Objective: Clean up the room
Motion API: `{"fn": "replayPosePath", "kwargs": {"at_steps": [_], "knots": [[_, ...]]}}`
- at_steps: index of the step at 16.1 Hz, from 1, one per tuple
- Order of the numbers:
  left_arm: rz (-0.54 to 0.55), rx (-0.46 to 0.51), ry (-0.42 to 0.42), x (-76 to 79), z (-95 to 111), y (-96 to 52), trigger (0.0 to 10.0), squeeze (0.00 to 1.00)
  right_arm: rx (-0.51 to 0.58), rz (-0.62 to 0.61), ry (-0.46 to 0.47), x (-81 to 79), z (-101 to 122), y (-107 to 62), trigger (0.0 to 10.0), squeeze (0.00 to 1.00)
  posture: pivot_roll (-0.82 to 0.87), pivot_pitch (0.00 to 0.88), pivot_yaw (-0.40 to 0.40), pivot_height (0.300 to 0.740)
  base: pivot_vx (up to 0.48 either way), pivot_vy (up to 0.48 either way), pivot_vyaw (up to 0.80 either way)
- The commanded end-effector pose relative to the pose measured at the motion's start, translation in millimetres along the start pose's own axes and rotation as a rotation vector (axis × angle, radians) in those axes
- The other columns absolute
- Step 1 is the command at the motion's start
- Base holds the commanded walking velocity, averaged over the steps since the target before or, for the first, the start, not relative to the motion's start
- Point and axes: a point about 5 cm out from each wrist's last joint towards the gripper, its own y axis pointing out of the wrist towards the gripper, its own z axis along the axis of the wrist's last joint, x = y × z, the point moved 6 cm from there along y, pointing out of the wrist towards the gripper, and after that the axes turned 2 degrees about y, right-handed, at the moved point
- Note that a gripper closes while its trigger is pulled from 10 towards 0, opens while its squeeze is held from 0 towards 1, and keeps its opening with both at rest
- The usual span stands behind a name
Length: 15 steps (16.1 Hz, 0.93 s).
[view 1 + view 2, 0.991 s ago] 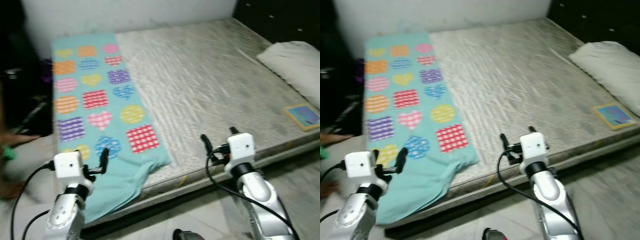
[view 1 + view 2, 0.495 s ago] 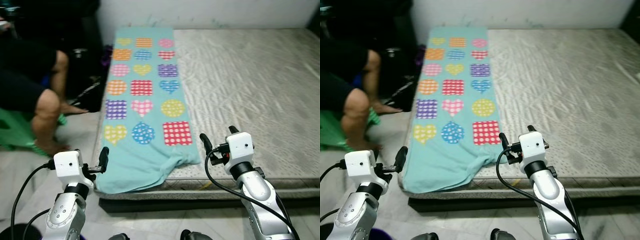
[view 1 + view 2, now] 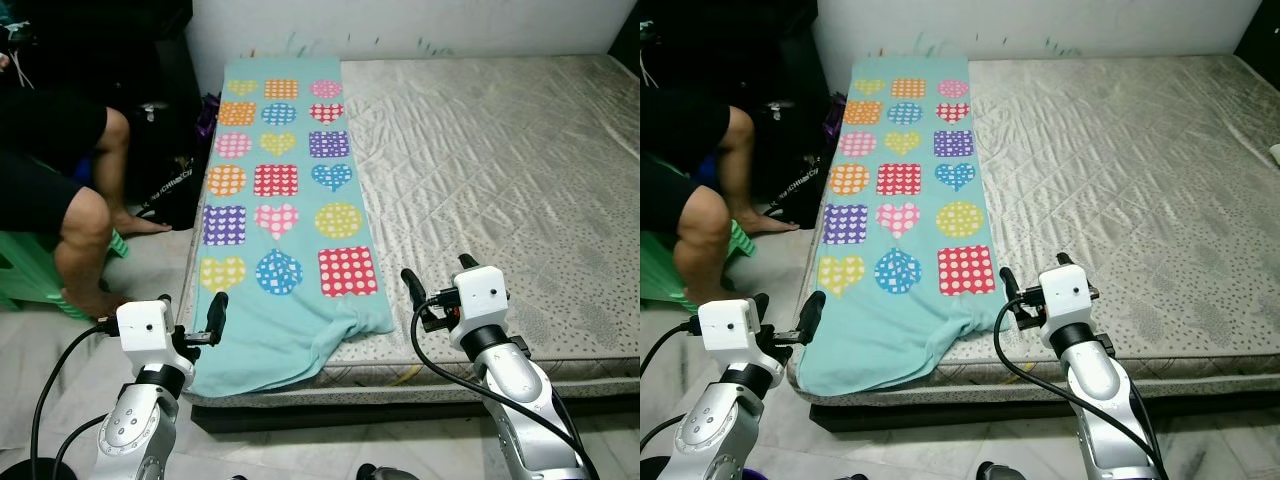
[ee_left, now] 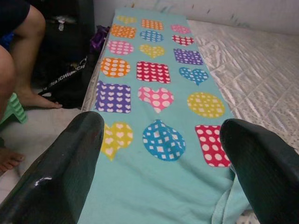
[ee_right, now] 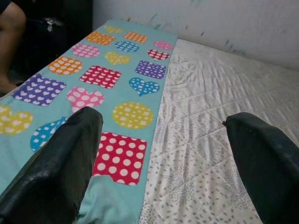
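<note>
A teal blanket [image 3: 282, 190] printed with coloured hearts, squares and circles lies along the left strip of a bare grey mattress [image 3: 500, 170]. Its near end is rumpled and hangs over the bed's front edge [image 3: 270, 355]. My left gripper [image 3: 190, 312] is open and empty, held low in front of the bed's near left corner. My right gripper [image 3: 437, 277] is open and empty too, just before the front edge and right of the blanket's near corner. The wrist views look between spread black fingers [image 4: 60, 172] [image 5: 51, 172] at the blanket [image 4: 159, 93] [image 5: 107, 70].
A person sits on a green stool [image 3: 25, 275] at the left, bare legs [image 3: 85, 230] on the floor beside the bed. A black bag [image 3: 165, 185] leans between the person and the mattress. A white wall [image 3: 400, 25] runs behind the bed.
The camera swung left and then steadied; the pillow and the book at the right left the picture and the seated person came in. Both grippers kept their open pose.
</note>
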Motion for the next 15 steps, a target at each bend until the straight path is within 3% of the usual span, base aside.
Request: {"fn": "replayPosePath", "kwargs": {"at_steps": [1,7,15], "knots": [[0.005,-0.003,0.007,-2.0,0.3,-0.6,10.0,0.0,0.004,0.0,0.004,0.9,0.8,0.9,10.0,0.0,-0.17,0.135,0.004,0.74,0.33,0.0,0.0],[0.004,-0.017,0.008,-2.2,-2.4,-0.4,10.0,0.0,0.006,-0.002,0.004,0.8,0.6,2.0,10.0,0.0,-0.16,0.137,0.006,0.74,0.319,0.0,0.0],[0.042,-0.046,-0.015,-8.1,-8.5,0.1,10.0,0.0,0.002,-0.006,0.023,1.2,-0.2,4.1,10.0,0.0,-0.16,0.136,0.002,0.74,0.0,0.0,0.0]]}}
